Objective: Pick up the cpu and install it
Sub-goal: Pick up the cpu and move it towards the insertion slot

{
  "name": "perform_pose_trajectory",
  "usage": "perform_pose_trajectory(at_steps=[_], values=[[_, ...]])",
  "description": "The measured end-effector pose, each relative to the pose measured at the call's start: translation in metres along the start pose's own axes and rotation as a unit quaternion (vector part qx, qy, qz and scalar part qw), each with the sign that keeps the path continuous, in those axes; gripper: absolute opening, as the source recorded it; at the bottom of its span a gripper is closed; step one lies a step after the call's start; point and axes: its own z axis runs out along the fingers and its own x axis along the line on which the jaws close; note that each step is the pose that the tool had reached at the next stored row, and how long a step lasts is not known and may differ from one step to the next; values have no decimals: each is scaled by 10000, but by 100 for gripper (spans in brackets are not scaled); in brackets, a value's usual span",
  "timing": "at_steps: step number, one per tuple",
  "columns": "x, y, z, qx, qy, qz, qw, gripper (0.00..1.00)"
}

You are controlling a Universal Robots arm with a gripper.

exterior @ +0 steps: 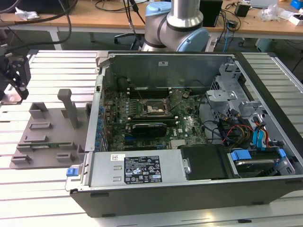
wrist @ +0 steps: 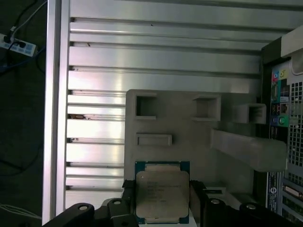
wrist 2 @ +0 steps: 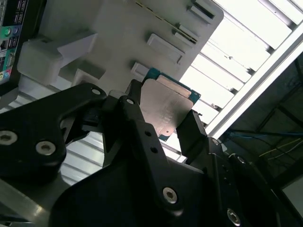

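The cpu (wrist: 162, 194) — gripped between the fingers (wrist: 196, 202) — above grey fixture (wrist: 189, 127).

The counter (exterior: 47, 189) is a flat surface of pale metal slats laid side by side with narrow grooves between them. Two items rest directly on it. A grey fixture plate (exterior: 47, 137) with raised blocks and slots lies toward the exterior view's left. An open computer case (exterior: 189, 189) lies on its side just beside the plate, toward the exterior view's right.
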Motion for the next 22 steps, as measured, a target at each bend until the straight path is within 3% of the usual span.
perform_pose_trajectory(at_steps=[6, 7, 10, 13, 14, 22], values=[[-5, -3, -168, 2, 0, 0, 10000, 55], [-8, -4, -231, 2, 0, 0, 10000, 55], [-9, -5, -293, 6, 0, 0, 10000, 55], [-15, -5, -472, 21, 1, 0, 10000, 55], [-150, -11, -468, 21, 1, -1, 10000, 55], [-394, -20, -460, 21, 1, -1, 10000, 55]])
